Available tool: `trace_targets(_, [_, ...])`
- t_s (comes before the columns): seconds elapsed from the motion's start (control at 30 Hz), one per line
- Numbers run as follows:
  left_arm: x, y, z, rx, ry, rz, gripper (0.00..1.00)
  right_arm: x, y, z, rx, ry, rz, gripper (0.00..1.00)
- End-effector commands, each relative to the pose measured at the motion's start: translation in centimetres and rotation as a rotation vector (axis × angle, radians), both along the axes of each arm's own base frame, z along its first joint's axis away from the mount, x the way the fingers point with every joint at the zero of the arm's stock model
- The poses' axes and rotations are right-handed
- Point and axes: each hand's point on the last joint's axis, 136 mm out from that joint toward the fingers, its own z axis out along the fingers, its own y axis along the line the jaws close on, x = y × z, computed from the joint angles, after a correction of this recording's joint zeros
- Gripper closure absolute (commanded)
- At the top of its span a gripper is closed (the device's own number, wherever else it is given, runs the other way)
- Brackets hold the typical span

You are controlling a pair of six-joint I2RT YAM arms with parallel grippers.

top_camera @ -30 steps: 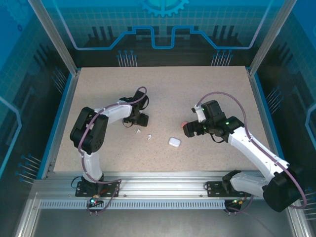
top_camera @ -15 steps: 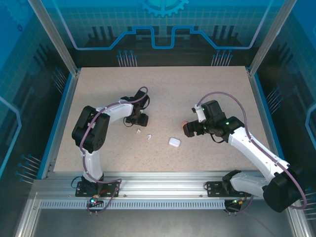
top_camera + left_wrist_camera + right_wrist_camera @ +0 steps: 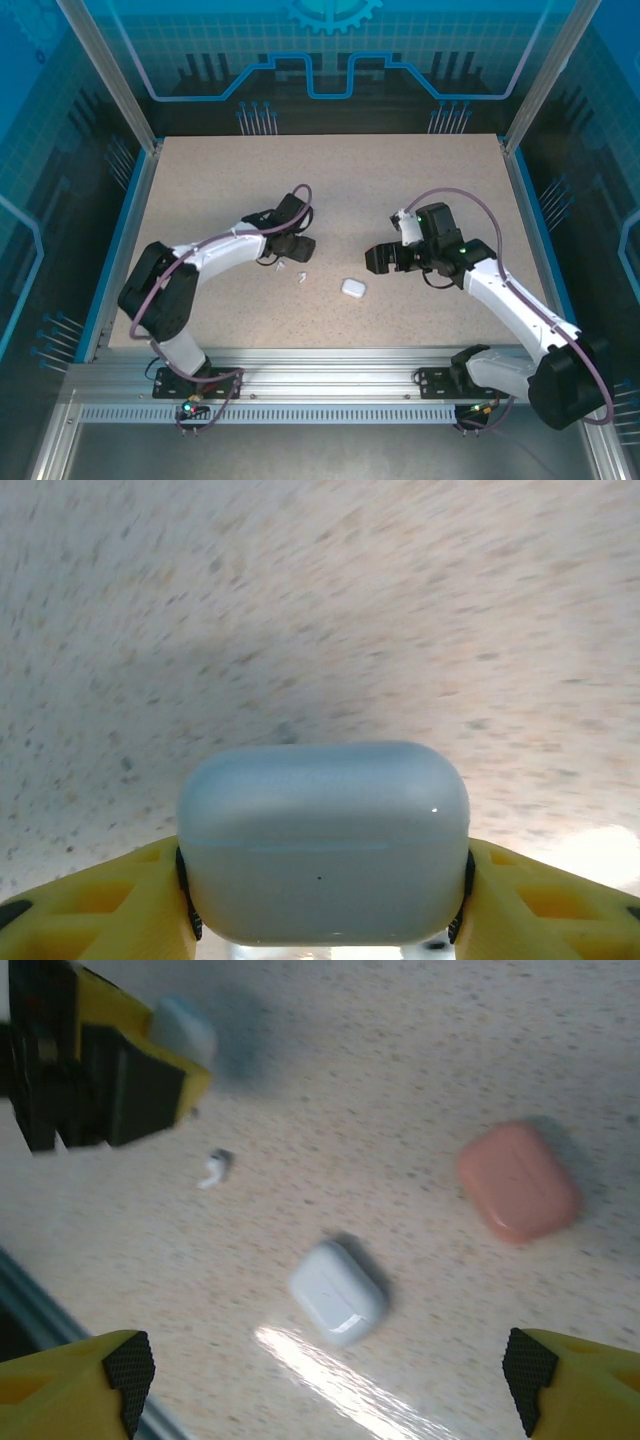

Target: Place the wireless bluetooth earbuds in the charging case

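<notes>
My left gripper point(image 3: 322, 880) is shut on a closed white charging case point(image 3: 322, 840), held just above the table. In the top view that gripper point(image 3: 298, 247) hovers beside two white earbuds point(image 3: 281, 266) point(image 3: 300, 279) lying on the table. A second white case point(image 3: 353, 288) lies closed at centre. My right gripper point(image 3: 328, 1370) stands open above this case point(image 3: 337, 1292), with nothing between its fingers. A closed salmon case point(image 3: 518, 1182) lies to its right. One white earbud point(image 3: 213, 1169) lies near the left gripper's yellow fingers point(image 3: 150, 1060).
The speckled tabletop point(image 3: 330, 180) has free room at the back and on both sides. Blue rails point(image 3: 118, 240) border the table, and a metal rail point(image 3: 330, 385) runs along the near edge. Glare marks the table near the white case.
My left arm has risen a little, and its gripper has closed on the white case. My right gripper has shifted left and now covers the salmon case in the top view.
</notes>
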Motion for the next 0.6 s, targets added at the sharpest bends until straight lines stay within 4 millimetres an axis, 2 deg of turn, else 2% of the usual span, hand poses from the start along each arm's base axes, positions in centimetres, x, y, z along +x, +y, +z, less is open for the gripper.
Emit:
trace_targets(0.0, [-0.2, -2.4, 2.8, -0.072, -0.14, -0.1, 0.46, 0.7, 1.5, 1.5, 0.195, 0.061, -0.021, 0.07])
trace_targets(0.13, [-2.1, -5.1, 5.3, -0.18, -0.253, -0.2, 0.46, 2.0, 1.9, 2.8, 0.358, 0.084, -0.055, 0.11])
trace_targets(0.23, [-3.4, -6.3, 7.1, -0.284, -0.325, -0.25, 0.46, 2.4, 2.8, 3.9, 0.417, 0.085, -0.023, 0.15])
trace_targets(0.43, [-5.4, -7.2, 9.8, -0.385, -0.419, -0.31, 0.47, 2.2, 5.3, 4.2, 0.422, 0.095, 0.06, 0.2])
trace_targets(0.57, [-6.3, -7.6, 10.6, -0.392, -0.45, -0.355, 0.47, 2.3, 7.0, 4.4, 0.411, 0.081, 0.098, 0.21])
